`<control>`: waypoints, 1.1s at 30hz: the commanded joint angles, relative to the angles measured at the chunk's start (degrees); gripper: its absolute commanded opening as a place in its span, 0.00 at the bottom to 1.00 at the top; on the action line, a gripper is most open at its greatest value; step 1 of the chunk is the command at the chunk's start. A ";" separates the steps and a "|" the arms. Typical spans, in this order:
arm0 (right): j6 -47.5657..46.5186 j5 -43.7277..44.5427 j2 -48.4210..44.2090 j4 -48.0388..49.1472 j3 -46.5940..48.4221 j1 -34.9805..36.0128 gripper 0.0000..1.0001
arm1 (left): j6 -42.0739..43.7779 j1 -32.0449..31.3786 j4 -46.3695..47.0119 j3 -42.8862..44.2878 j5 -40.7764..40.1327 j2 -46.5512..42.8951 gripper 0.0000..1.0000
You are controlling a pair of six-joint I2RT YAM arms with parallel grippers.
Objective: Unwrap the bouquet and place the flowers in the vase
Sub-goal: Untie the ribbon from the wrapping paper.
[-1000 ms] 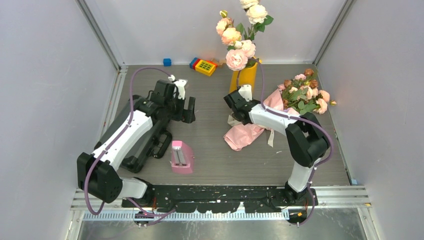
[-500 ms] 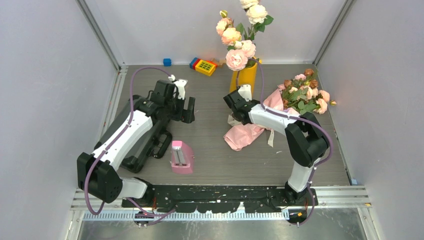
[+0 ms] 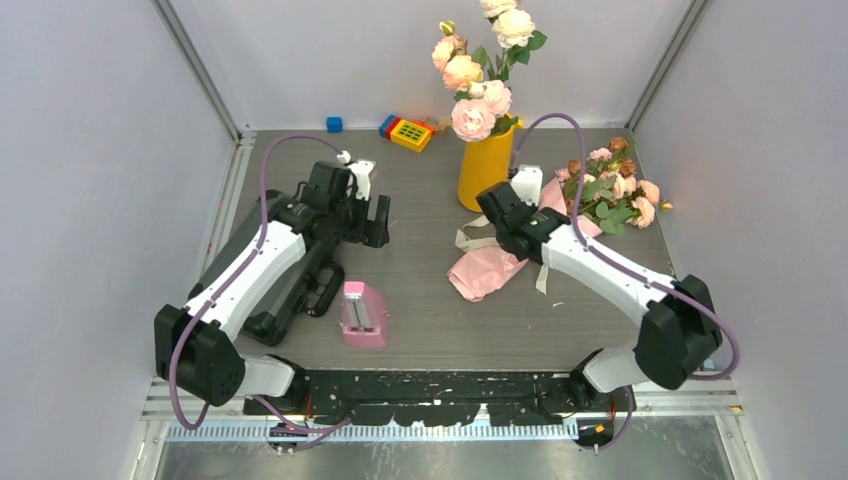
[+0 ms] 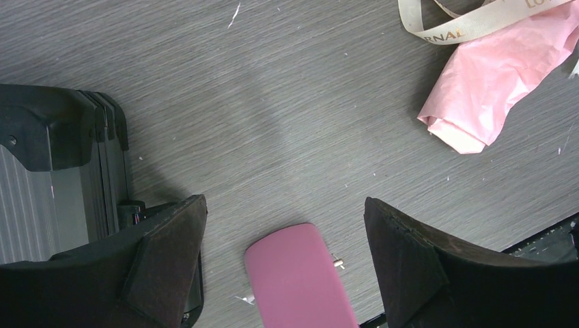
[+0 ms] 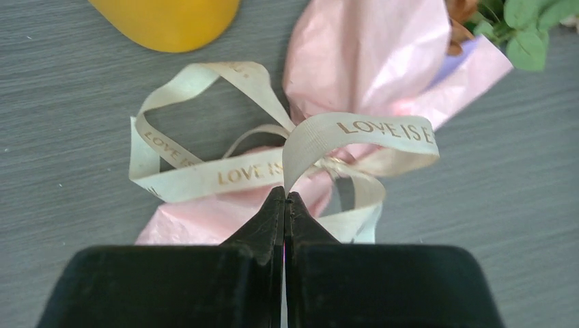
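Bare wood-look table in the middle of the top view, shut in by grey walls left, right and top. On the right half, the bouquet – lying flat, crinkly pink paper low, small flowers toward the upper right. Left of them, the smooth yellow vase, upright, full of big pale roses. Right gripper pressed together, pinching the beige ribbon. Left gripper spread wide over bare table – a small pink metronome just below.
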 commanded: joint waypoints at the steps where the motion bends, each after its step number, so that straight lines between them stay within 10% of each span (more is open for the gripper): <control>1: 8.43 2.32 -6.39 -7.57 -3.04 0.36 0.00 | 0.36 -0.07 0.42 -0.18 -0.04 -0.56 0.88; 21: 43.04 0.75 -15.45 -15.31 -22.19 0.32 0.00 | 0.18 -0.07 0.51 -0.33 0.43 -0.71 0.88; 33: 26.78 2.56 -16.40 -10.73 -14.39 -5.59 0.09 | 0.18 -0.07 0.51 -0.36 0.51 -0.86 0.88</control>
